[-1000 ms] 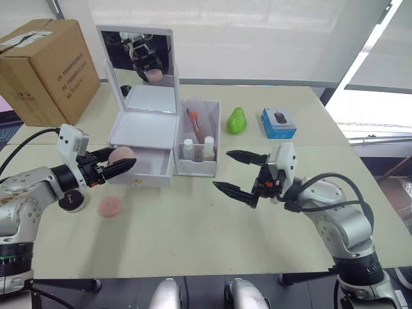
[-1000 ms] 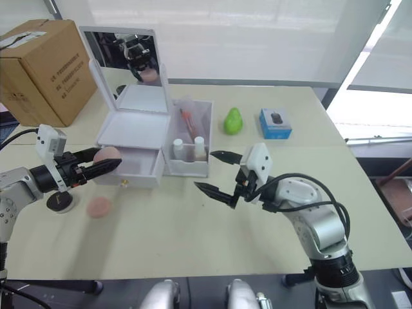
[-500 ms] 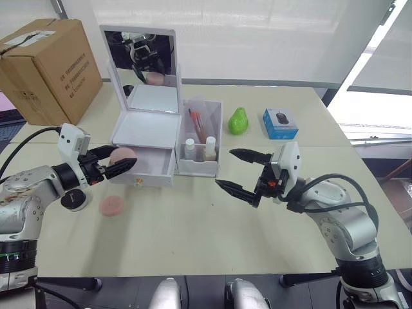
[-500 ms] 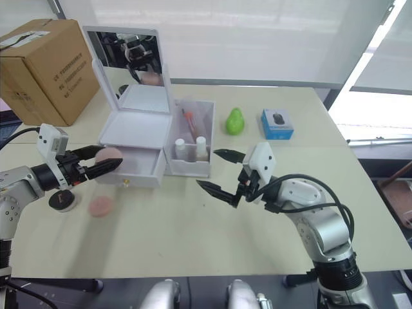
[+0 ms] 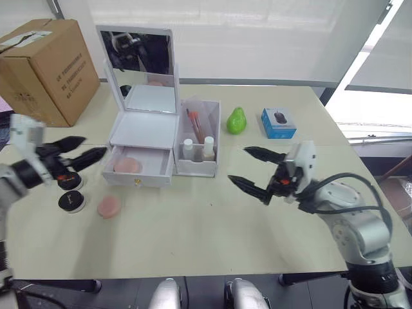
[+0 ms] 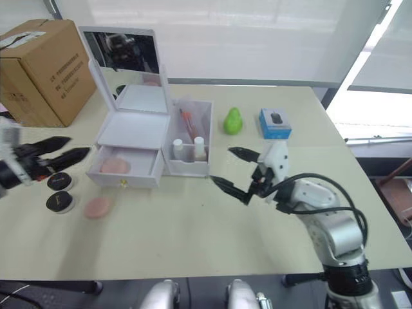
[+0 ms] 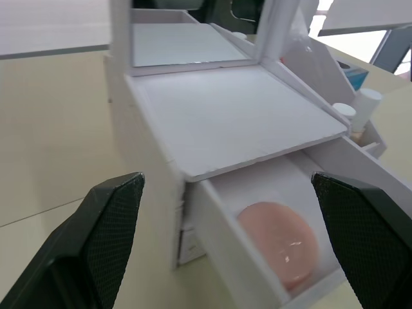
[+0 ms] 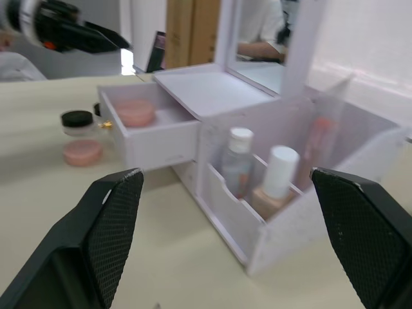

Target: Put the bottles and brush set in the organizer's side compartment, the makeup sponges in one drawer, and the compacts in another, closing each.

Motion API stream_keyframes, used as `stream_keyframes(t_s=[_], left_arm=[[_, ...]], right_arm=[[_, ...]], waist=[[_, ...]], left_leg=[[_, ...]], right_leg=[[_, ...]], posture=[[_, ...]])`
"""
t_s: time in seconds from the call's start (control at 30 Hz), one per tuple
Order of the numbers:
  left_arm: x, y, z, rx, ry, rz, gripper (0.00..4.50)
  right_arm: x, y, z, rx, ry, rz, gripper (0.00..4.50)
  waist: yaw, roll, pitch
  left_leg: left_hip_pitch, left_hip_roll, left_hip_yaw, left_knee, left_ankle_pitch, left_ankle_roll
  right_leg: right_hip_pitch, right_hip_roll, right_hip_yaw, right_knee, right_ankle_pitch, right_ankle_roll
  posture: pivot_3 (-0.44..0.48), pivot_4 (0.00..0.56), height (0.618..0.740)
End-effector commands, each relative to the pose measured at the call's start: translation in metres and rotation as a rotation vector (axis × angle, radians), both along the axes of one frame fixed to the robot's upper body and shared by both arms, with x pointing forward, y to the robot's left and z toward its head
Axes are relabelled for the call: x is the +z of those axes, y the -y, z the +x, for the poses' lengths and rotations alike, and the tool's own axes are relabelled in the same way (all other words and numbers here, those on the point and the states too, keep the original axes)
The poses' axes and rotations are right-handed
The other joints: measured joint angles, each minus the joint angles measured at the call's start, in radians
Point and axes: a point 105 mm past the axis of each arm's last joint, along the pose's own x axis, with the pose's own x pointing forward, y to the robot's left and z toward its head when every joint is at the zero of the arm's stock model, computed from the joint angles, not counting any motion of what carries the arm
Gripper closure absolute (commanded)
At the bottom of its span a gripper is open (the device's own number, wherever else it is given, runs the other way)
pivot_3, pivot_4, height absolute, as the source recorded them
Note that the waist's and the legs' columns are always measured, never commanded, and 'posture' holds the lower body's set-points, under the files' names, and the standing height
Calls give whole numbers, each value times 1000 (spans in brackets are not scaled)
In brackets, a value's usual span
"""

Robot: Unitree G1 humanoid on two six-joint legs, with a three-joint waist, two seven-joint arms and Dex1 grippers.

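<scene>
Sponges first: I see one pink makeup sponge [image 5: 109,206] on the table beside two black compacts [image 5: 71,201], another [image 5: 127,165] inside the open drawer [image 5: 139,168] of the white organizer [image 5: 145,132]. My left gripper [image 5: 82,147] and right gripper [image 5: 250,168] hover released, holding nothing; bottles [image 5: 197,147] stand in the side compartment behind.

The organizer [image 5: 145,138] stands between the two claws, its open drawer [image 5: 138,168] facing front with one sponge [image 5: 127,165] inside. The side compartment [image 5: 201,145] on its right holds two bottles [image 5: 197,149] in front and the brush set [image 5: 196,123] behind. The left claw [image 5: 76,150] hangs left of the drawer, spread wide; two compacts [image 5: 71,192] lie just below it, a second sponge [image 5: 109,206] right of them. The right claw [image 5: 255,171] hovers right of the compartment, also spread. Behind it sit a pear [image 5: 236,120] and small box [image 5: 279,123].
</scene>
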Motion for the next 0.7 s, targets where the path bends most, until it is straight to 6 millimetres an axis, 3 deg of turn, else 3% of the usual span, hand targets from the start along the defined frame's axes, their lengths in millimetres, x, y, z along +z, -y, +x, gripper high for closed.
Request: stream_keyframes(t_s=[0.03,0.2,0.4,0.6,0.7], left_arm=[[-4,-62,-18,256,10,101,34],[-31,-113,-50,448,-61,192,34],[-51,-129,-69,471,-112,211,34],[-55,-126,-70,458,-106,208,34],[-57,-112,-68,404,-81,186,34]], right_arm=[[12,35,-4,-104,85,10,0],[-23,87,-13,-245,1,-65,0],[-49,129,-22,-351,-46,-145,0],[-52,121,-20,-334,-48,-114,0],[-47,106,-15,-296,-32,-108,0]], waist=[[2,0,0],[14,-2,-1],[23,-3,-1],[15,-3,-1],[12,-3,-1]], left_leg=[[1,0,1,0,0,0],[-1,1,7,-2,-2,-3],[-7,3,19,-2,-5,-8],[-6,4,21,-2,-5,-8],[-6,5,21,-2,-5,-8]], right_leg=[[0,0,0,0,0,0],[-6,-8,-3,0,-1,-1],[-11,-15,-6,0,0,0],[-12,-14,-6,1,0,1],[-12,-13,-6,1,0,1]], posture=[[0,150,722],[0,150,722],[0,150,722],[0,150,722],[0,150,722]])
